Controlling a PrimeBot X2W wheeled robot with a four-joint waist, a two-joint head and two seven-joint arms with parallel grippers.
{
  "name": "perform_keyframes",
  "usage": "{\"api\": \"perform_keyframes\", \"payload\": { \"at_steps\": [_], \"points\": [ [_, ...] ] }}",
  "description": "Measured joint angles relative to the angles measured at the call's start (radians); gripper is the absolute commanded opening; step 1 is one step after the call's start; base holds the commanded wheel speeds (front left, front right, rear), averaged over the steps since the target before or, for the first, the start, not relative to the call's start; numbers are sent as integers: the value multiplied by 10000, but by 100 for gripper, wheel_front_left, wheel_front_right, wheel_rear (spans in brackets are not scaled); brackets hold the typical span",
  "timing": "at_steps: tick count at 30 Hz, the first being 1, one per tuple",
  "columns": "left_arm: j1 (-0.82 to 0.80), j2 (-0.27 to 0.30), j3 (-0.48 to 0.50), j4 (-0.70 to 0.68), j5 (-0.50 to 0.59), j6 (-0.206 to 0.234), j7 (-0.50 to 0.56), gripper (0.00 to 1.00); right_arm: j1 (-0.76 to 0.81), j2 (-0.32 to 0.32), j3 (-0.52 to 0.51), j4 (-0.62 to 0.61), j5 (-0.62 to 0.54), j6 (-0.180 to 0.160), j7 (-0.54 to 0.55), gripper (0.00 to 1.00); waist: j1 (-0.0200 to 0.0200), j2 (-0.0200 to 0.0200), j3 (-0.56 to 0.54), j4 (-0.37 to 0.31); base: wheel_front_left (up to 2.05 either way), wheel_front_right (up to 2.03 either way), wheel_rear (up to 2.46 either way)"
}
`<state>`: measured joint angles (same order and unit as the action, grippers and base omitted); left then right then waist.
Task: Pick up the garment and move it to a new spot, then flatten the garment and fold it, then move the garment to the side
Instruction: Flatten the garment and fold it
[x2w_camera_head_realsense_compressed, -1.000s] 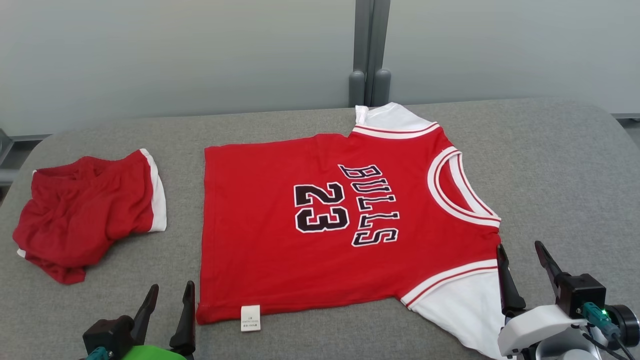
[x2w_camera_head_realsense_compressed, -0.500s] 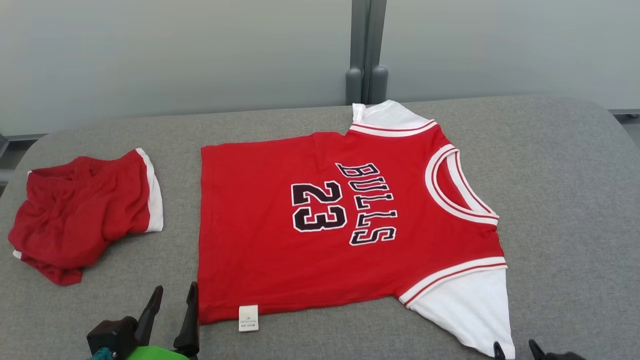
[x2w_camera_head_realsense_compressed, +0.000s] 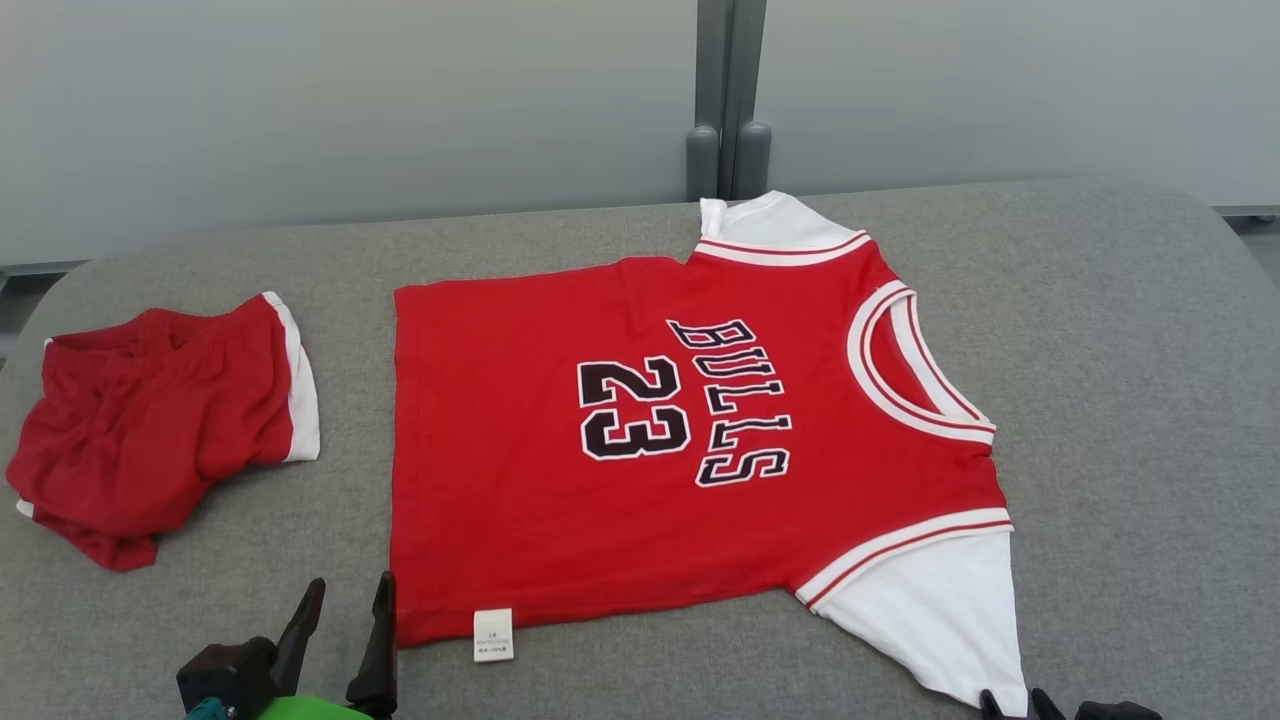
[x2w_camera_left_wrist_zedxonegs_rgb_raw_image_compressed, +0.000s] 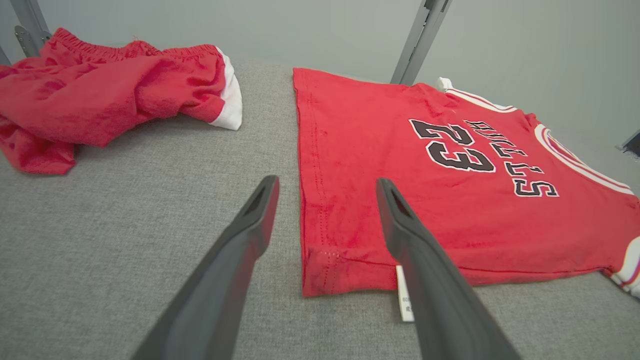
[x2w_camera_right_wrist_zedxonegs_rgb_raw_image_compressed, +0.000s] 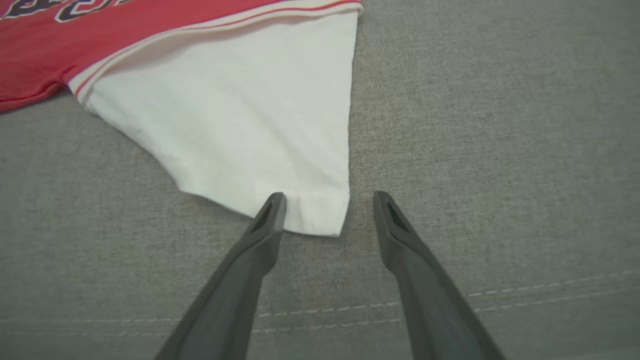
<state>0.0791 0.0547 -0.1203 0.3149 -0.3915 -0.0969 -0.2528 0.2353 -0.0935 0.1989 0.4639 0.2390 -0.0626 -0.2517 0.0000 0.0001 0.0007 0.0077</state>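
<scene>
Right pincer (x2w_camera_right_wrist_zedxonegs_rgb_raw_image_compressed: 330, 197) drawn back to jersey (x2w_camera_head_realsense_compressed: 500, 450) sleeve corner, jaws apart

The right gripper (x2w_camera_head_realsense_compressed: 1015, 702) is cut by the head view's bottom edge — label (x2w_camera_head_realsense_compressed: 493, 634) print unreadably small.

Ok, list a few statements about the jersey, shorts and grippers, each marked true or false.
1. The jersey lies spread flat, number facing up. True.
2. The red shorts sit on top of the jersey. False: they lie crumpled beside it, apart.
3. The right gripper is clamped on the shorts. False: its jaws stand open around a corner of the white sleeve.
4. The left gripper is open by the hem corner. True.
</scene>
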Motion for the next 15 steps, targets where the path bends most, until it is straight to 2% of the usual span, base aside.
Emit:
{"api": "perform_keyframes", "payload": {
  "at_steps": [1,2,5,7,9,12,15],
  "points": [
    [-5,0,6,2,0,0,-2,100,-22,-2,10,67,0,25,0,55,0,0,2,9,0,0,0],
    [-10,-2,8,4,0,-2,0,100,-38,0,23,136,0,40,0,49,0,0,2,22,0,0,0],
    [-16,-2,36,17,2,-10,-2,100,-75,4,19,259,2,119,-4,47,0,0,9,63,0,0,0],
    [-20,-4,71,27,2,-12,-2,100,-113,10,12,341,36,134,-33,36,0,0,19,87,0,0,0],
    [-23,-4,0,157,-2,-54,-2,100,-175,15,4,403,77,176,-33,33,0,0,33,101,0,0,0],
    [-18,-13,-499,529,-27,-132,0,100,-311,27,19,460,77,272,-33,0,0,0,98,84,0,0,0],
    [-31,-33,-802,683,-29,-217,2,100,-486,52,33,556,75,359,-33,0,0,0,155,12,0,0,0]
  ]
}}
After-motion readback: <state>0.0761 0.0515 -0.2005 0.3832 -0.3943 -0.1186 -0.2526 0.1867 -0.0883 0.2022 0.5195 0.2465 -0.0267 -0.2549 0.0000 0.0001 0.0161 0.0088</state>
